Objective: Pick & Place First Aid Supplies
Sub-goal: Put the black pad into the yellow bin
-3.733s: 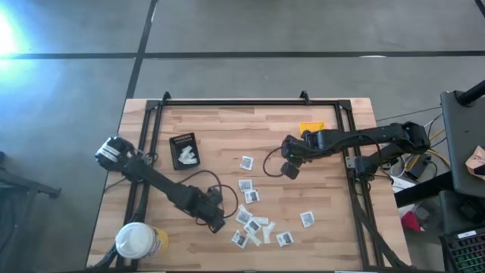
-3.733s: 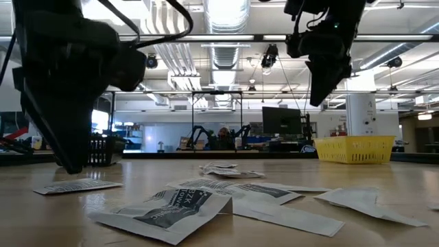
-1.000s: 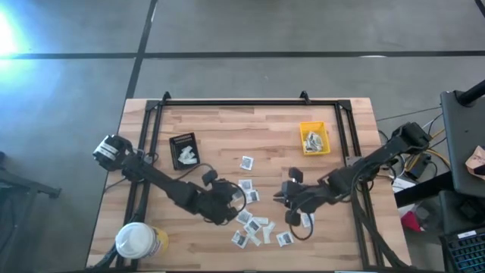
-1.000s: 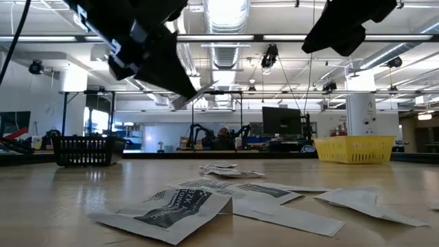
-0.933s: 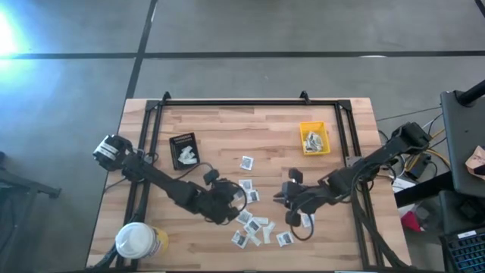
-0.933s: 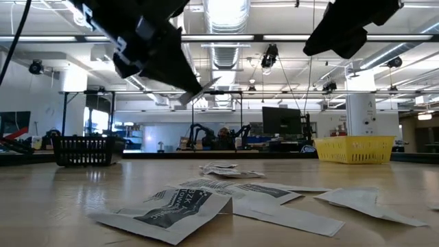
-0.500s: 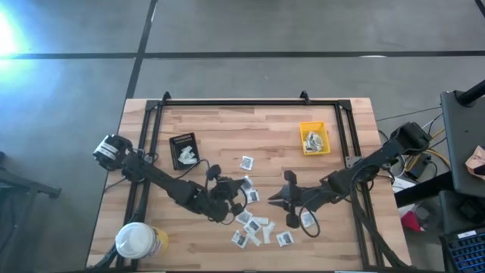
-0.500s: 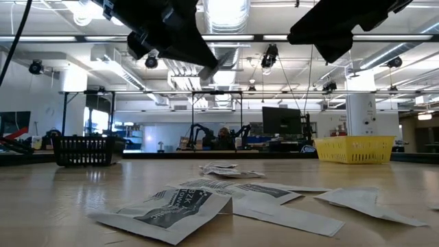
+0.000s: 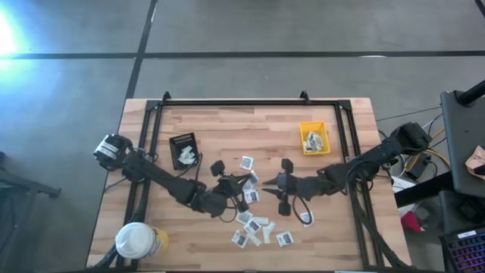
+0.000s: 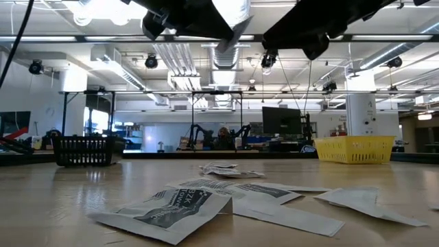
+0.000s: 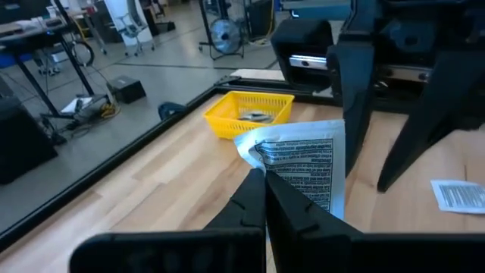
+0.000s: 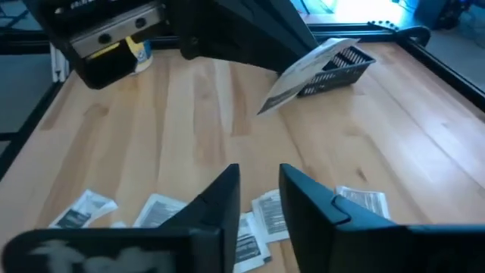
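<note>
My left gripper [image 11: 265, 189] hangs above the table's middle, shut on one white first aid packet with dark print [image 11: 305, 163]. The packet [image 12: 314, 67] sticks out toward my right gripper [image 12: 258, 189]. That gripper [image 9: 274, 184] faces it from the table's right, open, a short way off and touching nothing. Several more packets [image 9: 254, 224] lie flat on the wood below and nearer the front edge, and one [image 9: 247, 162] lies farther back. In the low view both grippers show only at the top edge, with the packet [image 10: 233, 15] between them. My left gripper pinches the packet by its near edge [image 11: 261, 173] between its two shut fingers. The fingers come level from the table's left. The packet stands out past the fingertips, lifted clear of the table, its printed face in the left wrist view.
A small yellow bin [image 9: 313, 139] holding packets stands at the far right. A black tray [image 9: 184, 150] sits at the far left, and a white-lidded yellow tub [image 9: 138, 241] at the near left corner. A black frame [image 9: 250, 102] runs along the table's far edge and sides.
My left gripper has risen and gone toward the table's right and far edge, carrying the packet clear of the table. My right gripper has risen too and moved toward the table's left and near edge, ending close in front of the packet.
</note>
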`<state>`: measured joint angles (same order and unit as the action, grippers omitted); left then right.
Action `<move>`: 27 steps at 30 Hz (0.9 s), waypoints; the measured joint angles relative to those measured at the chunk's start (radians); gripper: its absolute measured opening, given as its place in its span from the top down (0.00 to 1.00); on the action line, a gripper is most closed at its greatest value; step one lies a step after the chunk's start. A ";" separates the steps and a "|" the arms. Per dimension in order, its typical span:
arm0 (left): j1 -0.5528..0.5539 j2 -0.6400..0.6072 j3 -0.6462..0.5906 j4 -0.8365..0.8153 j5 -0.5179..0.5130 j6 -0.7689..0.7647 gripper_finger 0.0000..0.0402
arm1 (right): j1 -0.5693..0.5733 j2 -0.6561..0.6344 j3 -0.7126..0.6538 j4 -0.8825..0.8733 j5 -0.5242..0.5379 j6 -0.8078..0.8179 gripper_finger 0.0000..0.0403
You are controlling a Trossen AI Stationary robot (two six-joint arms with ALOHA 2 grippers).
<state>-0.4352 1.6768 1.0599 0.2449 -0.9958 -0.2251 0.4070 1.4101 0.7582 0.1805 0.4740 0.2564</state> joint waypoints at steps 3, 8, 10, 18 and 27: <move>0.010 0.000 0.000 0.016 0.000 0.017 1.00 | -0.009 0.000 0.000 0.018 0.000 -0.004 0.70; 0.030 0.000 0.000 0.025 0.000 0.021 1.00 | -0.029 0.000 0.000 0.097 0.035 -0.032 0.60; 0.037 0.000 0.000 0.025 0.000 0.021 1.00 | -0.037 0.000 0.001 0.129 0.071 -0.031 0.57; 0.064 0.000 0.000 0.035 0.003 0.051 1.00 | -0.083 0.000 0.001 0.155 0.083 0.029 0.53; 0.075 0.000 0.000 0.081 0.014 0.103 1.00 | -0.126 0.000 0.001 0.155 0.076 0.135 0.61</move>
<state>-0.3599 1.6768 1.0599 0.3261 -0.9816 -0.1225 0.2808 1.4101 0.7589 0.3351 0.5499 0.3909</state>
